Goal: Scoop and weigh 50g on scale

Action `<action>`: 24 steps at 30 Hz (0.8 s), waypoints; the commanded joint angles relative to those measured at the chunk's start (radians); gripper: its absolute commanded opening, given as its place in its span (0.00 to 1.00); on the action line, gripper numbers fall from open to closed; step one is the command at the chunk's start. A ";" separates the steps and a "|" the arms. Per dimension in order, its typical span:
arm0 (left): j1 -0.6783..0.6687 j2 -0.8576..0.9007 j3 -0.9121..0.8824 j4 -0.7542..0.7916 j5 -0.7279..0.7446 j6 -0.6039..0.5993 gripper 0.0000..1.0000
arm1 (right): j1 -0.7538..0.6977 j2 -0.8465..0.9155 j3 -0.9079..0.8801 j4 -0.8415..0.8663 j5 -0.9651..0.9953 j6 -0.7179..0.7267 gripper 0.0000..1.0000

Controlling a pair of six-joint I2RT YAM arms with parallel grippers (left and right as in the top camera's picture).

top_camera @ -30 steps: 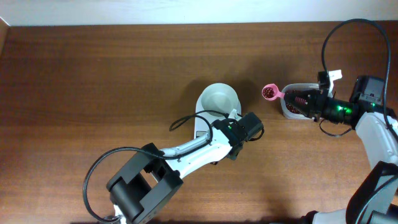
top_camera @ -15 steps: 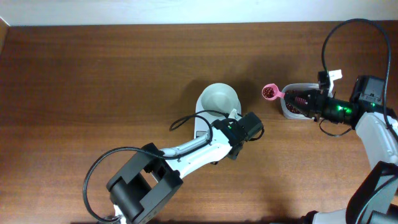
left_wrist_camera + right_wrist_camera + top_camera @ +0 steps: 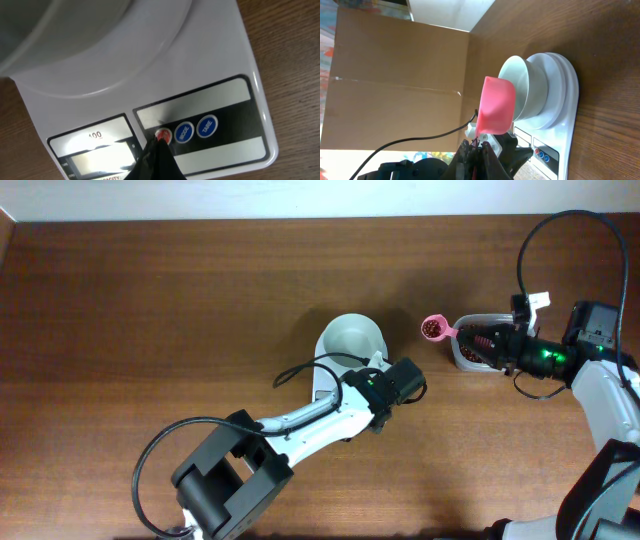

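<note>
Your left gripper [image 3: 159, 144] was pinched shut, tip at the scale's [image 3: 220, 65] red button [image 3: 163, 135], mid-table — its bowl [image 3: 352, 338] sat empty. Your right gripper [image 3: 476, 146] clamped a spoon [image 3: 496, 106] of beans [image 3: 431, 329] (none weighed yet) beside the tub [image 3: 468, 360], far right.

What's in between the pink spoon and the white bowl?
Nothing: only bare brown table separates the spoon and the bowl, as the overhead view shows.
</note>
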 commanded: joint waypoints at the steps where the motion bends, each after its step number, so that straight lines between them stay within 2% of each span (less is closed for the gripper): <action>1: 0.000 -0.010 0.016 0.013 -0.018 0.002 0.00 | 0.007 0.005 -0.009 0.003 -0.005 -0.009 0.04; 24: 0.000 0.040 0.016 0.028 -0.041 0.018 0.00 | 0.007 0.005 -0.009 0.004 0.003 -0.008 0.04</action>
